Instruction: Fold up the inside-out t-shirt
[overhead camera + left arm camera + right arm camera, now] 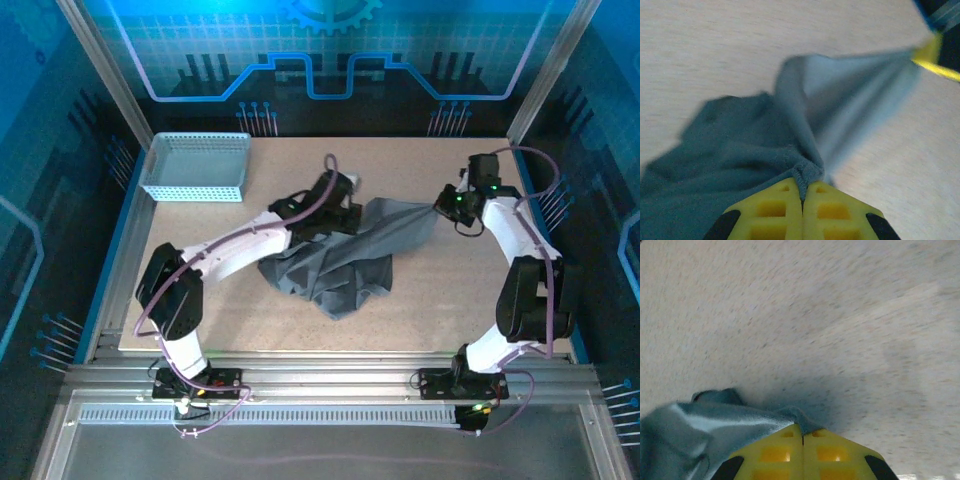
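Nearest the arm bases, in the lower middle of the top view, the loose bulk of the dark grey t-shirt (335, 275) lies crumpled on the worktop (450, 310). From that heap the cloth rises and draws out into a band towards the right of the frame.

A little farther back, each end of the band is held. The left end effector (325, 208) sits just left of centre. Its wrist view shows the yellow fingers (775, 210) pressed together at the bottom edge, pinching a bunched fold of the shirt (740, 150). The right end effector (447, 205) is at the right of the frame, its fingers (772, 452) likewise pressed together on a corner of cloth (700, 422) that trails off to the lower left of its wrist view.

So the shirt's long axis runs left to right across the frame, strung between the two. The slack mass sags on the near side, closer to the left end effector than to the right. To my eye any spreading or laying flat depends on that: the heap has to be drawn out from the left side.

Farthest back, in the upper left corner, stands the light blue mesh basket (195, 165), well apart from the shirt.

I can read no brand, label or writing on anything here.
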